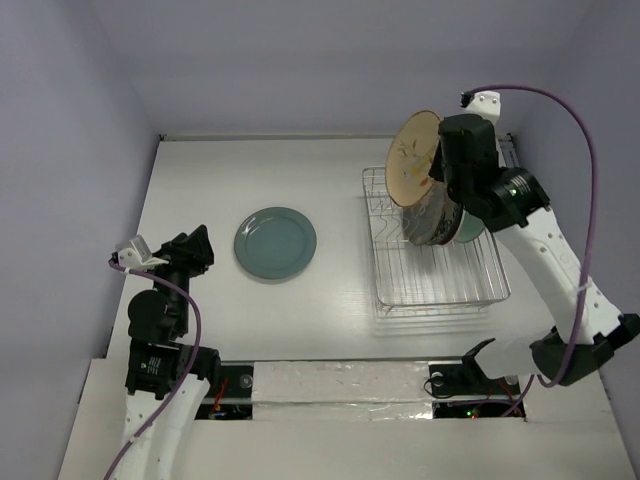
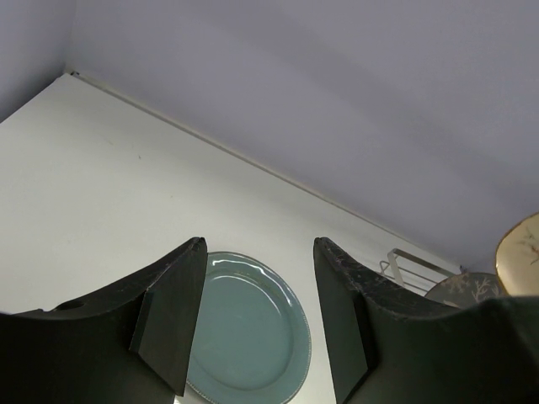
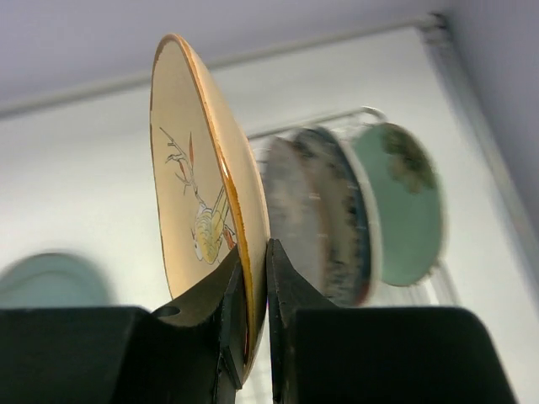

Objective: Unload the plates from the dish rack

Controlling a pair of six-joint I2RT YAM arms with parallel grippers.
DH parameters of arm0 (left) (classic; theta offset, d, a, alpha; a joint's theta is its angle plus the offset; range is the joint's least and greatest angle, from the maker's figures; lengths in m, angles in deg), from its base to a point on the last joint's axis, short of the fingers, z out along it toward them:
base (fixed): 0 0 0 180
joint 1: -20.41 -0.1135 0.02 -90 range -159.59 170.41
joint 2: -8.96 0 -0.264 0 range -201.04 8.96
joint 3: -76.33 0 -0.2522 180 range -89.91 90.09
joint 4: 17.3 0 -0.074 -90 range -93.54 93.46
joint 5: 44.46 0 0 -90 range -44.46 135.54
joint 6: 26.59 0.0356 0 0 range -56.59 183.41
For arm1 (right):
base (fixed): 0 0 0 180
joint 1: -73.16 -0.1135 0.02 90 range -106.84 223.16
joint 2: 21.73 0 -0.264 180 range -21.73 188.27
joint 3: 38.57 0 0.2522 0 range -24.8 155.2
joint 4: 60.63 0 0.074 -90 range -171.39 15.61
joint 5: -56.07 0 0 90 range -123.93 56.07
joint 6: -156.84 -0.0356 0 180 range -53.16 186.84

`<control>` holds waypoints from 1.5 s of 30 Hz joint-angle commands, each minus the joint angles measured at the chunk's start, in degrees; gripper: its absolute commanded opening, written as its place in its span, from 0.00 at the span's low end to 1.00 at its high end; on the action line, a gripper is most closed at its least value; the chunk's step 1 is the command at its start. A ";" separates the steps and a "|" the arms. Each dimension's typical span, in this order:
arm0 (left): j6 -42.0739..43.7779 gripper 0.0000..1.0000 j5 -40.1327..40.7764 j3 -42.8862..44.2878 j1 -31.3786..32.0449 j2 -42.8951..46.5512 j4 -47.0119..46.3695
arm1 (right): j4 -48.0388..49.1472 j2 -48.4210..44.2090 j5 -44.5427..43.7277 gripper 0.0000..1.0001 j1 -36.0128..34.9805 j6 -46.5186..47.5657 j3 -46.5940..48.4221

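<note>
My right gripper [image 3: 253, 257] clamps a round cream branch-painted plate [image 3: 189, 177] close beside upright plates [image 3: 337, 219] crowding the silver wire rack [image 1: 445, 283]; left gripper [image 2: 259, 278] wide.

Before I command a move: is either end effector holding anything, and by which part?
The right end effector grips the cream orange-rimmed plate by its rim. The left end effector is open, holding nothing.

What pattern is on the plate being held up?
Cream plate, orange rim, branch-like drawing; right wrist view.
</note>
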 commanded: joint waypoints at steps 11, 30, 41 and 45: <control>0.18 0.50 -0.28 1.18 -0.14 -0.55 -2.41 | 41.39 5.25 24.64 0.00 -12.08 -25.99 -11.55; 0.00 0.50 -0.28 1.18 -0.14 -0.03 -2.41 | 66.96 27.05 33.69 0.00 -17.00 -44.01 -24.01; 0.00 0.50 -0.28 1.18 -0.14 -0.38 -2.50 | 71.73 31.19 33.96 0.00 -18.06 -48.24 -29.38; 0.09 0.50 -0.28 1.18 -0.14 -0.20 -2.41 | 71.38 31.81 33.08 0.29 -18.06 -48.41 -31.58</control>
